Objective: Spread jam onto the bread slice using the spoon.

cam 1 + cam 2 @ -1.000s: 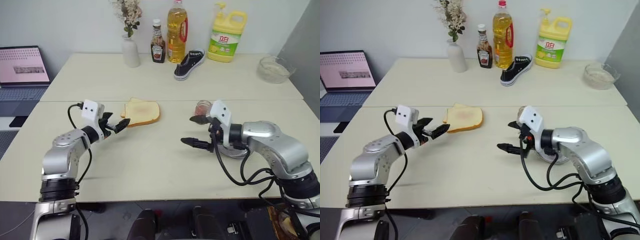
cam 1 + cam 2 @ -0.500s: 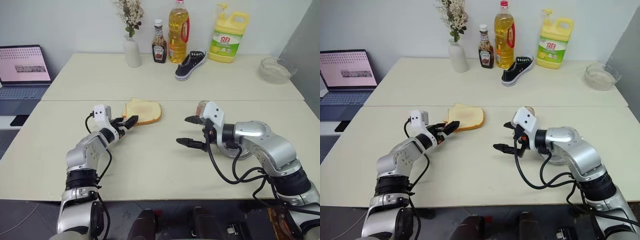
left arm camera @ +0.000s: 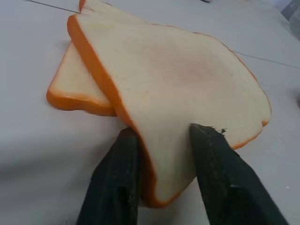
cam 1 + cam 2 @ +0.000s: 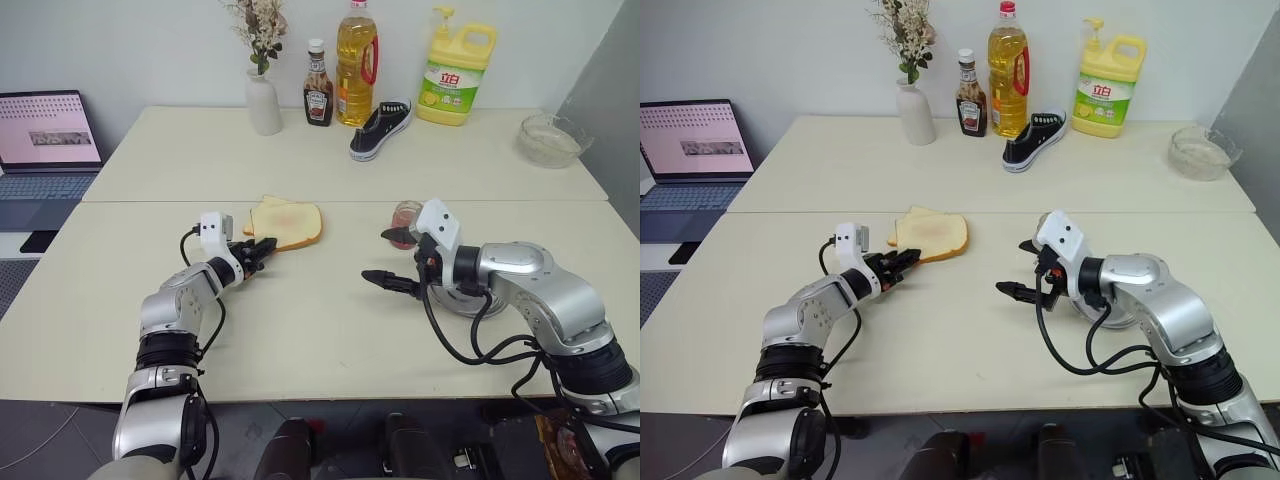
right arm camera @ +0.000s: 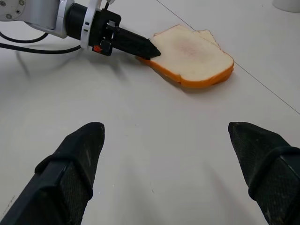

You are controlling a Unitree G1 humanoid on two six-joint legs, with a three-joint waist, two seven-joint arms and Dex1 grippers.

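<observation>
The left tool (image 3: 161, 154) is closing on the near corner of the bread slice (image 3: 187, 84); the right tool (image 5: 168, 164) hangs spread apart. Likely step: separating the slice, so next a gentle lift off the slice beneath (image 3: 70, 89).

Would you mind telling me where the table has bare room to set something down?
Free: the front table between left gripper and right gripper; also the far half between vase and glass bowl. Crowded: back edge bottles, shoe, bread slice.
</observation>
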